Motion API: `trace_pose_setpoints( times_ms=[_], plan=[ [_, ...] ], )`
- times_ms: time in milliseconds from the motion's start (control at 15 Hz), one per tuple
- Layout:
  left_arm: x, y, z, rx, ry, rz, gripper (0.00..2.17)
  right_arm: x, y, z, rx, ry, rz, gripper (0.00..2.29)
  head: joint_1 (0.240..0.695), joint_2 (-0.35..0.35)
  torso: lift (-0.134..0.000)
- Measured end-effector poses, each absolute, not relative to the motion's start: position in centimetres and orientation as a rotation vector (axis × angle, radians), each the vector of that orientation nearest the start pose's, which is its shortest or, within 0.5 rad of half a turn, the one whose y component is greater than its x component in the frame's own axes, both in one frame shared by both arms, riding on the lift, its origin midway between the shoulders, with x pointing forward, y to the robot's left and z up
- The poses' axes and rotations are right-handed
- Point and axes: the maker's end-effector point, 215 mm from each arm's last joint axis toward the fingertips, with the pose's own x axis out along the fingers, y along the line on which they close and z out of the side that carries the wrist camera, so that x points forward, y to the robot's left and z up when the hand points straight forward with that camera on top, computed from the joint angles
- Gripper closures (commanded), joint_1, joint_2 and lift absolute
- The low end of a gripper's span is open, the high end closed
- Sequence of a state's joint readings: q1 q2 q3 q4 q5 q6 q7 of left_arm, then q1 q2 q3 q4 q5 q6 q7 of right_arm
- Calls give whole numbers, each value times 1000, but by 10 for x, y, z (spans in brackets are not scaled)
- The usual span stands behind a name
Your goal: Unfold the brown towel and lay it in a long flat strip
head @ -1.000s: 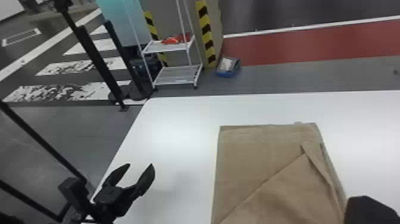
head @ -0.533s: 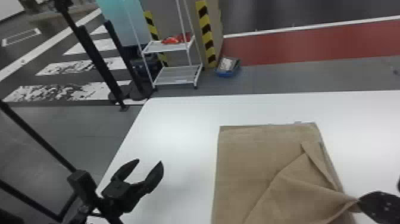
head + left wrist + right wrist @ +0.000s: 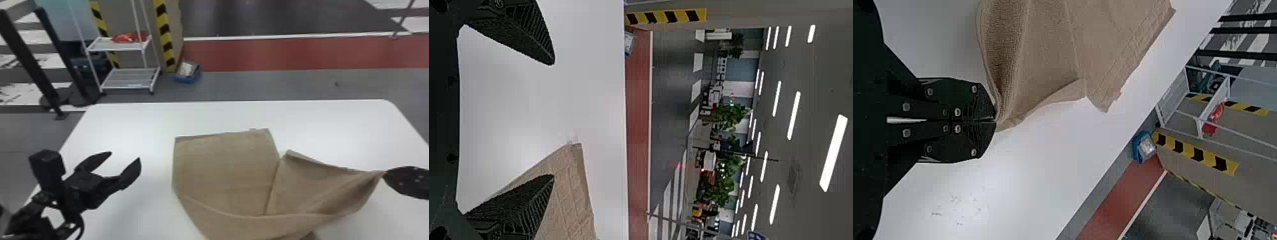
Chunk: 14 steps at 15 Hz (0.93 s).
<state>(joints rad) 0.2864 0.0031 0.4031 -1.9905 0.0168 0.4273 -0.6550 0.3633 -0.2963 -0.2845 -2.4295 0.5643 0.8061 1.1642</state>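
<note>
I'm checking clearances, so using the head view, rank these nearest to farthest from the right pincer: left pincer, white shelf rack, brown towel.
1. Brown towel: touching, pinched in the right pincer.
2. Left pincer: open, across the table past the towel, on the robot's left.
3. White shelf rack: beyond the table's far edge, toward the left.

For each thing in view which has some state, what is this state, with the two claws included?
Right claw: shut on a part of the towel's edge
Left claw: open, empty
Brown towel: partly folded, drawn out toward the right claw
White rack: upright, red item on upper shelf
</note>
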Motion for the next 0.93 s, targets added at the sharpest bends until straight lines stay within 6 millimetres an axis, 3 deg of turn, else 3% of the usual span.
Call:
trace_pose_setpoints(
  times_ms=[200, 400, 600, 733, 933],
  plan=[
    [489, 311, -388, 3, 337, -253, 80, 398, -351, -324, -501, 639, 477, 1841, 695, -42, -117],
    [517, 294, -403, 49, 387, -272, 80, 395, -407, -314, -473, 645, 358, 1841, 695, -130, -117],
    [525, 280, -420, 53, 422, -296, 83, 387, -455, -298, -438, 633, 247, 1841, 695, -197, -117],
    [529, 270, -425, 54, 432, -316, 103, 383, -469, -294, -423, 627, 215, 1841, 695, -236, -117],
    [531, 251, -441, 40, 482, -372, 137, 383, -474, -294, -407, 622, 199, 1841, 695, -259, -117]
  ],
)
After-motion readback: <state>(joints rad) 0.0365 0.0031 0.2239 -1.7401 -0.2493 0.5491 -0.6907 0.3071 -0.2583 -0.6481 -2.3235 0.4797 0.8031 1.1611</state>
